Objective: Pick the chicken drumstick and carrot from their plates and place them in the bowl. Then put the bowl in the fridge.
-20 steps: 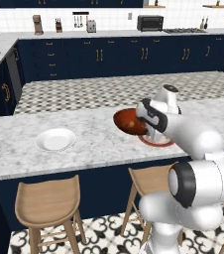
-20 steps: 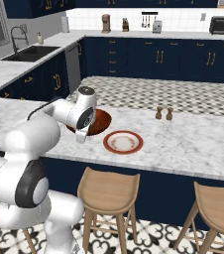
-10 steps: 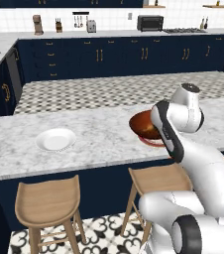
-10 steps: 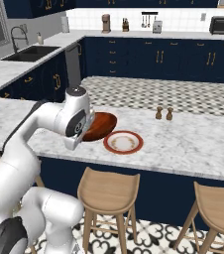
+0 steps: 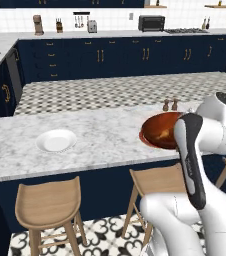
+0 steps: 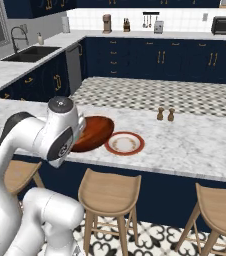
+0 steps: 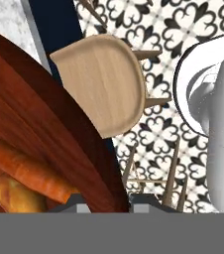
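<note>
A navy-cabinet kitchen with a marble desk (image 5: 100, 135) and a patterned tile floor (image 7: 183, 44) surrounds the robot. In the hand view the gripper (image 7: 105, 201) has its two tips drawn together on the rim of the wooden bowl (image 7: 39, 124), one tip inside the wall and one outside, so the bowl hangs from a single edge pinch. The carrot (image 7: 25, 171) and the chicken drumstick (image 7: 12, 196) lie together in the bowl's low side, close to the tips. In the base views the bowl (image 5: 161, 131) is held up off the desk near its front edge, above a wooden stool (image 7: 101, 84) and open floor, with the red-rimmed plate (image 6: 124, 143) just beside it and the white plate (image 5: 56, 140) well apart. The chief risk is the narrow rim hold: a fast swing or base turn toward the fridge could let the bowl pivot or slip, tipping the food out onto the floor. The loose carrot could also roll and shift the load, and the wide bowl might clip the arm's own links.
</note>
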You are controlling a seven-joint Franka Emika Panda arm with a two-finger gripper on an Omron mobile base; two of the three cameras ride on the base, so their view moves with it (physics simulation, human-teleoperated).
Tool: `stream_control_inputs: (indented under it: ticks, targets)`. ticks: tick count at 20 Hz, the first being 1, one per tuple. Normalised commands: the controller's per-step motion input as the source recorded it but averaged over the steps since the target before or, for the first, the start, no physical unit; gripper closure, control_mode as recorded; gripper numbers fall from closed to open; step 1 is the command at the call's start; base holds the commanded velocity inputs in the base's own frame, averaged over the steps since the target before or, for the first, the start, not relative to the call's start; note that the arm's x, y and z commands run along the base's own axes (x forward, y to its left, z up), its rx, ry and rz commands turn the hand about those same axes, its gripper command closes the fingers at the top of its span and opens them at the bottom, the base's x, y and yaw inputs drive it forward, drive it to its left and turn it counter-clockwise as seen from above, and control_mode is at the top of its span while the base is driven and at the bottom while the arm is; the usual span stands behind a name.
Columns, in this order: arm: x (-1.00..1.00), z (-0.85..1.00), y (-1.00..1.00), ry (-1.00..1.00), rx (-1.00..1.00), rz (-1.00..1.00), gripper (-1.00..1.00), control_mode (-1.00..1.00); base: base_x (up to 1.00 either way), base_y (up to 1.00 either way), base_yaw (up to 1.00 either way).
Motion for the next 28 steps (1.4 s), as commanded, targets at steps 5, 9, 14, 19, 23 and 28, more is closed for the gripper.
stream_control_inputs:
  ticks: [5, 9, 14, 19, 23, 28]
  targets:
    - [-0.52, 0.32, 0.00, -0.14, 0.27, 0.06, 1.00, -1.00, 0.00, 0.00, 0.00]
    - [-0.31, 0.25, 0.17, -0.20, 0.09, 0.04, 1.00, -1.00, 0.00, 0.00, 0.00]
    - [-0.33, 0.19, 0.35, -0.04, -0.06, 0.00, 1.00, -1.00, 0.00, 0.00, 0.00]
    - [-0.29, 0.14, 0.03, -0.01, -0.01, 0.00, 1.00, -1.00, 0.00, 0.00, 0.00]
    - [-0.57, 0.05, -0.01, 0.00, 0.00, -0.02, 1.00, 1.00, -0.24, -0.07, -0.01]
    - [0.00, 0.00, 0.00, 0.00, 0.00, 0.00, 1.00, 1.00, -0.72, -0.87, -0.11]
